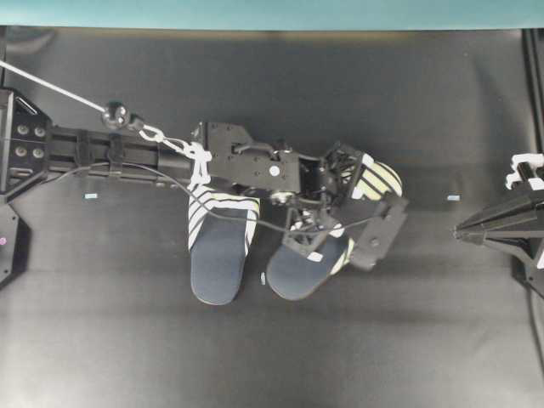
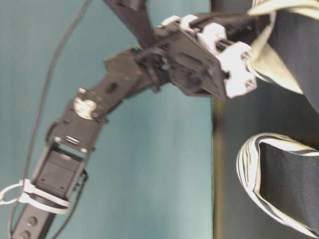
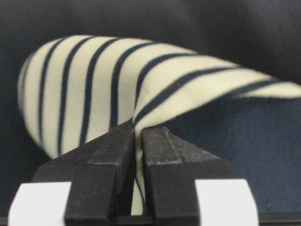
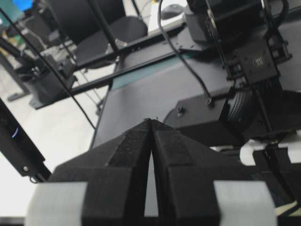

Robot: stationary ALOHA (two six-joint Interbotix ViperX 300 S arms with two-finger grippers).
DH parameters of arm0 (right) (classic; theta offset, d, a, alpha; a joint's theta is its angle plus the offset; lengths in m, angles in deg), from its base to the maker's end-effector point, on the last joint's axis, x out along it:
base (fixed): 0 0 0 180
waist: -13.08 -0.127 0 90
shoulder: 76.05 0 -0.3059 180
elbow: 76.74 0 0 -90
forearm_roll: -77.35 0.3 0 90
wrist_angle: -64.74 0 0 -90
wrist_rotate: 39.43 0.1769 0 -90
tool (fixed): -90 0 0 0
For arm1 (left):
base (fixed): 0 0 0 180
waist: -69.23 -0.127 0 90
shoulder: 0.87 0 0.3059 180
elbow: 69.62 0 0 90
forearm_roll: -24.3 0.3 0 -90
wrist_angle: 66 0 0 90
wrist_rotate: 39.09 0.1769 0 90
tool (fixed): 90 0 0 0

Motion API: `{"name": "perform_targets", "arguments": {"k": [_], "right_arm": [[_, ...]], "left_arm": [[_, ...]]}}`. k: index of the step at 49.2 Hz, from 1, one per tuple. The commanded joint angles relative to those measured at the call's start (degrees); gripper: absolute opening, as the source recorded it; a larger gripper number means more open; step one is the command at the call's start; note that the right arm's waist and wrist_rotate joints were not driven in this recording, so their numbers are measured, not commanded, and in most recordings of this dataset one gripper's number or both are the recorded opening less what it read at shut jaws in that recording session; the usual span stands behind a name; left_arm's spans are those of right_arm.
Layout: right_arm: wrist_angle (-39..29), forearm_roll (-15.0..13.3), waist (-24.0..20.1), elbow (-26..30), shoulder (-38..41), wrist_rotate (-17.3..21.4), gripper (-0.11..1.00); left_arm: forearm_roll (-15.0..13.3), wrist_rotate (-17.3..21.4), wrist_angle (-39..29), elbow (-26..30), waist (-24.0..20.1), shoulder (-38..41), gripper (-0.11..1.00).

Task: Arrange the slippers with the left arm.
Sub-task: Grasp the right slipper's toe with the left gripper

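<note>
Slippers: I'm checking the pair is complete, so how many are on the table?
2. One slipper lies under the left arm, heel toward the bottom of the overhead view. The other slipper sits right of it, its striped cover pinched by the left gripper.

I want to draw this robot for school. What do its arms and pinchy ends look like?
Both arms are black. The left arm has blocky segments with bolts, loose black cables along it and white cable ties. Its end effector has two wedge-shaped black fingers with rough pads and white blocks behind. The right arm's end effector looks the same: black wedges, white blocks.
</note>
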Motion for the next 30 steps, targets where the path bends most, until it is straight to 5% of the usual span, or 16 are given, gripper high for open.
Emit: {"name": "perform_targets", "arguments": {"k": [1,17,30], "right_arm": [[0.7,0.0,0.0,0.4,0.3,0.0,0.00],[0.7,0.0,0.0,0.4,0.3,0.1,0.00],[0.7,0.1,0.0,0.4,0.3,0.0,0.00]], "left_arm": [[0.1,-2.5,-3.1,2.6,-1.1,-2.3,0.01],[0.2,-14.2,-18.7,3.8,-4.8,-7.9,0.01],[0.2,-25.1,-20.0,-1.6,-5.0,-8.4,0.01]]}}
